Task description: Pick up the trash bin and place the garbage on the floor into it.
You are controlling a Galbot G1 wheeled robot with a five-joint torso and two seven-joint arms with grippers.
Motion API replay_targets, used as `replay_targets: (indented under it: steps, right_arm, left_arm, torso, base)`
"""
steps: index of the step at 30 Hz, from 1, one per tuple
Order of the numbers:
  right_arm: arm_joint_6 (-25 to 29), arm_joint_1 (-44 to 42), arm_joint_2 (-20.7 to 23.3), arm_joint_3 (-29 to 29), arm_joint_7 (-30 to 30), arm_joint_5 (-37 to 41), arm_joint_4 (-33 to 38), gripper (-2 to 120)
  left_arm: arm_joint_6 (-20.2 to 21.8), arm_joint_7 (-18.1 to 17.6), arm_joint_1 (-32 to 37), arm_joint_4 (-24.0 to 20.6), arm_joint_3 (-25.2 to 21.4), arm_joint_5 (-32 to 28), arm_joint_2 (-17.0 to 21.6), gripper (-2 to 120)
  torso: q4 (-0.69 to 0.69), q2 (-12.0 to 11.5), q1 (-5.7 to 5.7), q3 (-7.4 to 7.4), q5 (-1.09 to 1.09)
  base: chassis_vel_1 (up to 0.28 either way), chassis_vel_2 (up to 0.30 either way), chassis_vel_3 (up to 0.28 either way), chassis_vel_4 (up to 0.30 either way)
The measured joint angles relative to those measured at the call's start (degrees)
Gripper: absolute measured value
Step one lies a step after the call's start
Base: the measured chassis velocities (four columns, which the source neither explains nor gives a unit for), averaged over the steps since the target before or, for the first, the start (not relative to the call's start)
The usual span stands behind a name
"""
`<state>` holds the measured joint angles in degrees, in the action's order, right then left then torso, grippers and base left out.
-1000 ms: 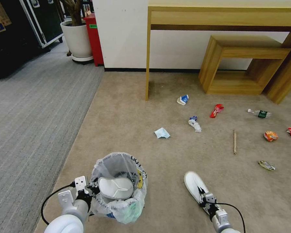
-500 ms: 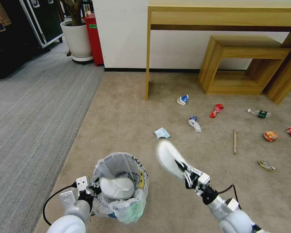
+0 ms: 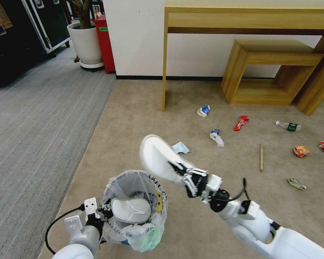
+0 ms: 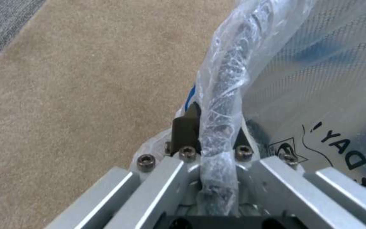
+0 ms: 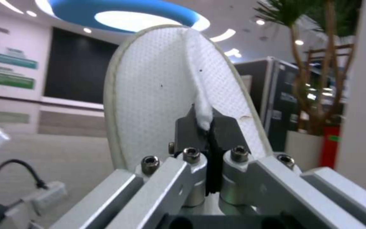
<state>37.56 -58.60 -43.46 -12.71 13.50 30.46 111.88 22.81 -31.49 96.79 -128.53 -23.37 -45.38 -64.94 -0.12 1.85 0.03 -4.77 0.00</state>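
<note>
Gripping a white slipper [image 3: 155,157] by its strap, the right tool [image 3: 180,172] lifts it beside the trash bin [image 3: 135,210], whose rim the left tool [image 3: 103,211] clamps steady.

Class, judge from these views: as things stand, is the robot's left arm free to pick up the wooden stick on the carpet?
Probably not. The left hand is shut on the trash bin rim, and the wooden stick lies far off on the robot's right, beyond the right hand gripping a white slipper.

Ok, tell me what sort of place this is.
Probably an office or lobby mocked up as a room: beige short-pile carpet meeting grey ribbed carpet, a light wooden desk, a white-potted plant.
</note>
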Motion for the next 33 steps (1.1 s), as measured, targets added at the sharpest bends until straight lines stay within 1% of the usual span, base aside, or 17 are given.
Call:
replay_targets:
  steps: [2,3,6,10,13,14,17,18,22,23,26,31,33]
  right_arm:
    - [0.58,2.36,-1.38,-3.15,0.24,-0.12,-1.18,0]
    - [0.58,2.36,-1.38,-3.15,0.24,-0.12,-1.18,0]
    - [1.95,5.91,-3.83,-7.08,1.79,-0.5,-3.66,0]
    - [2.47,7.81,-5.13,-9.24,2.47,-0.44,-4.93,0]
    - [3.17,10.74,-6.94,-12.81,3.17,-0.28,-6.92,0]
    - [3.17,10.74,-6.94,-12.81,3.17,-0.28,-6.92,0]
    - [3.67,13.07,-8.4,-16.35,3.6,-0.1,-8.74,0]
    - [3.67,13.07,-8.4,-16.35,3.6,-0.1,-8.74,0]
    - [4.58,13.72,-10.41,-19.99,3.65,-0.33,-12.24,0]
    - [4.58,13.72,-10.41,-19.99,3.65,-0.33,-12.24,0]
    - [5.61,13.5,-12.02,-21.73,4.0,-1.01,-15.21,0]
    - [6.1,13.41,-13.54,-22.51,4.44,-1.67,-17.89,0]
    - [6.42,13.49,-14.77,-22.9,4.45,-1.96,-19.27,0]
  left_arm:
    - [0.04,0.08,0.25,-0.02,0.0,0.17,-0.19,0]
    - [0.04,0.08,0.25,-0.02,0.0,0.17,-0.19,0]
    - [0.13,0.12,0.54,0.01,0.04,0.47,-0.52,0]
    - [0.23,0.13,0.66,0.09,0.07,0.57,-0.69,0]
    - [0.28,0.15,0.93,0.1,0.0,0.65,-0.8,0]
    - [0.28,0.15,0.93,0.1,0.0,0.65,-0.8,0]
    - [0.28,0.15,1.17,0.04,-0.25,0.68,-0.8,0]
    - [0.28,0.15,1.17,0.04,-0.25,0.68,-0.8,0]
    - [0.28,0.15,1.18,0.03,-0.38,0.68,-0.89,0]
    - [0.28,0.15,1.18,0.03,-0.38,0.68,-0.89,0]
    - [0.27,0.15,1.16,0.05,-0.39,0.65,-0.91,0]
    - [0.24,0.14,1.26,0.08,-0.45,0.6,-0.88,0]
    - [0.19,0.13,1.47,0.1,-0.47,0.6,-0.89,0]
  torso:
    - [-0.01,0.0,0.0,0.0,-0.01]
    - [-0.01,0.0,0.0,0.0,-0.01]
    - [0.0,0.0,0.0,0.0,0.0]
    - [-0.01,0.0,0.0,0.0,-0.01]
    - [-0.01,0.0,0.0,0.0,-0.01]
    - [-0.01,0.0,0.0,0.0,-0.01]
    - [0.0,0.0,0.0,0.0,-0.01]
    - [0.0,0.0,0.0,0.0,-0.01]
    - [-0.01,0.0,0.0,0.0,-0.01]
    - [-0.01,0.0,0.0,0.0,-0.01]
    - [-0.01,0.0,0.0,0.0,0.0]
    - [-0.01,0.0,0.0,0.0,-0.01]
    - [-0.01,0.0,0.0,0.0,-0.01]
  base:
    - [0.0,0.0,0.0,0.0]
    - [0.0,0.0,0.0,0.0]
    - [0.0,0.0,0.0,0.0]
    - [0.0,0.0,0.0,0.0]
    - [0.0,0.0,0.0,0.0]
    - [0.0,0.0,0.0,0.0]
    - [0.0,0.0,0.0,0.0]
    - [0.0,0.0,0.0,0.0]
    - [0.0,0.0,0.0,0.0]
    - [0.0,0.0,0.0,0.0]
    - [0.0,0.0,0.0,0.0]
    - [0.0,0.0,0.0,0.0]
    - [0.0,0.0,0.0,0.0]
